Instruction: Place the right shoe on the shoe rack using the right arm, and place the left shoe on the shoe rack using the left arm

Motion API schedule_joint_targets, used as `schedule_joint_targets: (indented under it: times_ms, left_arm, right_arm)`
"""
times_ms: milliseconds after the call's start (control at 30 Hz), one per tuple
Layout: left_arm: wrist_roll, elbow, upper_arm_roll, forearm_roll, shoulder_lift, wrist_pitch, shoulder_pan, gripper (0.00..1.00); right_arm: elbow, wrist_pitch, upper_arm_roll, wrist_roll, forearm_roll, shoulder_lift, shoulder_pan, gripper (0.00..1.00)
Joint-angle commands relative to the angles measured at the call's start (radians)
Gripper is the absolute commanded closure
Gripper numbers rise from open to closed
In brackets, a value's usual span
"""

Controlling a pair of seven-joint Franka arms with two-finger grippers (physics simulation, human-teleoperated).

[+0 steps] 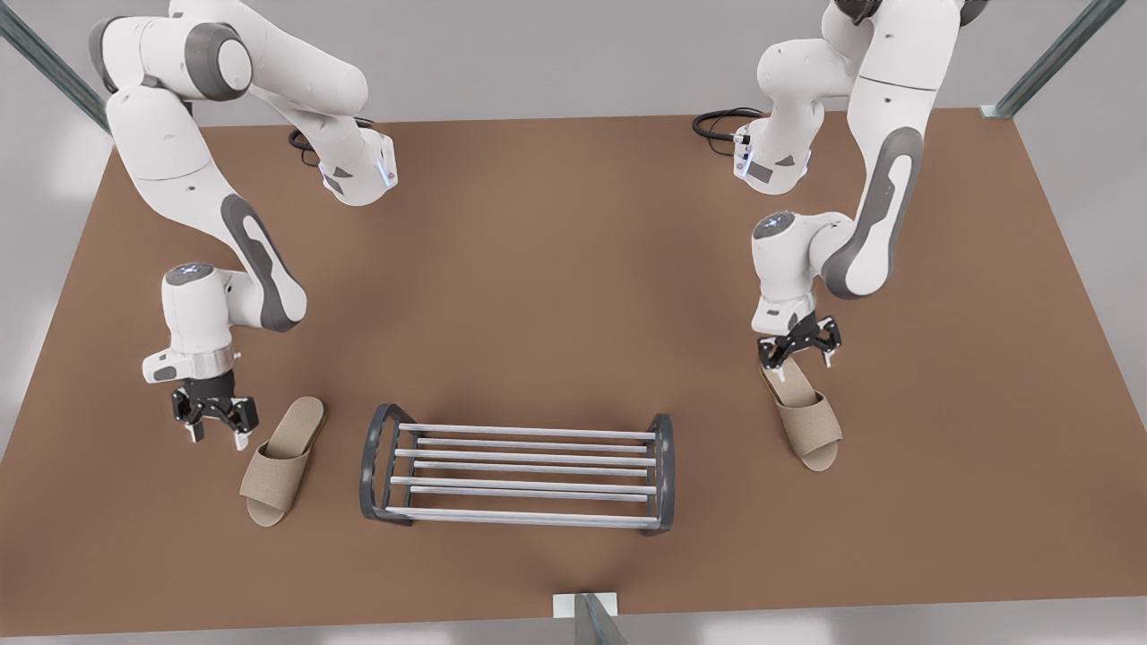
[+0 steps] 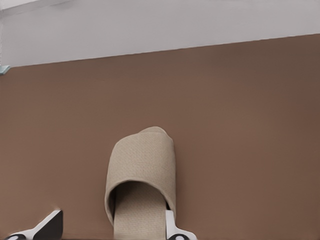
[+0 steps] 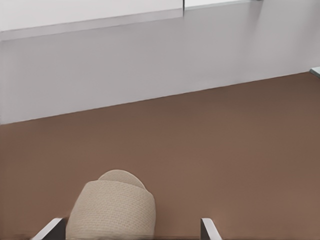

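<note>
Both slippers, the left shoe [image 1: 806, 415] and the right shoe [image 1: 281, 460], are tan with a woven band. The rack [image 1: 518, 469] has silvery bars and dark grey ends. The table [image 1: 556, 269] is plain brown.

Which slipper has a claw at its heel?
The left shoe, at front view's right: the left claw is at its heel. The right claw hangs beside the right shoe.
</note>
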Motion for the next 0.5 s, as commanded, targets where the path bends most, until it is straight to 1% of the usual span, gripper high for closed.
schedule_joint_targets:
  times_ms: [0,67,167,233,467]
  left_arm:
    - [-0.695,0.007,0.001,0.043,0.025,0.003,0.002,0.01]
    - [-0.695,0.03,0.0,0.044,0.057,0.004,0.007,0.01]
    - [-0.727,0.043,0.001,0.047,0.109,0.006,0.013,0.01]
    - [-0.741,0.044,0.007,0.052,0.119,0.006,0.029,0.01]
    - [-0.741,0.056,0.007,0.242,0.183,0.013,0.088,0.01]
  right_arm:
    - [-0.014,0.024,0.012,-0.014,0.007,-0.002,0.008,0.0]
    - [-0.029,0.024,0.012,-0.014,0.007,-0.001,0.037,0.0]
    - [-0.034,0.024,0.012,-0.013,0.007,0.01,0.038,0.0]
    - [-0.034,0.024,0.012,-0.013,0.007,0.027,0.028,0.0]
    - [0.008,0.024,0.012,-0.011,0.007,0.096,0.024,0.0]
